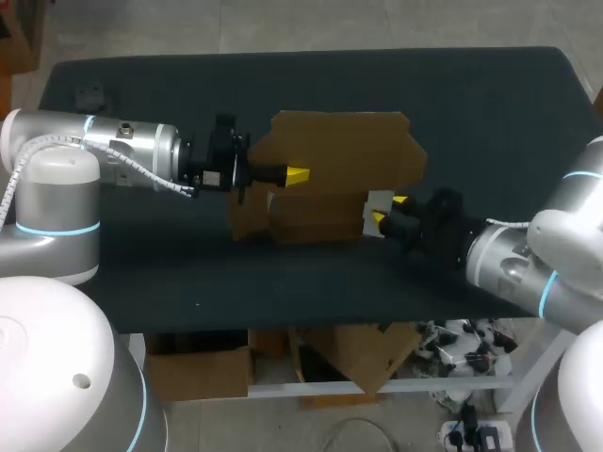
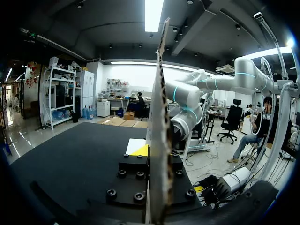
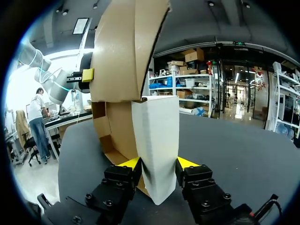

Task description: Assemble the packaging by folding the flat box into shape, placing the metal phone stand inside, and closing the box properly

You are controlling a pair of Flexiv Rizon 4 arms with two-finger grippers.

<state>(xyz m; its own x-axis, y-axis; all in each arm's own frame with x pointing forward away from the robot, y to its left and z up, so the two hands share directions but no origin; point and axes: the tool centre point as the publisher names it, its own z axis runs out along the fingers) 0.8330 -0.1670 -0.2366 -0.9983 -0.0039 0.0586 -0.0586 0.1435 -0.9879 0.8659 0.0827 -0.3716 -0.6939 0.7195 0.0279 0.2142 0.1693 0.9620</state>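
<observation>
Cardboard, brown and creased, stands only partly formed on the dark table (image 1: 490, 113) — by my reading the task is in its folding stage, with the loading and the closing both left to do. Nearest, the right gripper (image 3: 159, 163) comes in low from the near right and pinches a white piece (image 3: 157, 136) between its two yellow tips, one on each face. Whether that is a white flap of the pack or something separate I cannot tell. Just behind it the low body of the cardboard box (image 1: 301, 218) shows brown walls folded up around a hollow, and nothing shows in the part of that hollow I can see. Farther back, the left gripper (image 1: 297, 175) has the box's wide panel (image 1: 349, 146) edge-on between its fingers, one yellow tip flat against it — it looks clamped on the board and holds it raised. The metal phone stand does not show in any view.
</observation>
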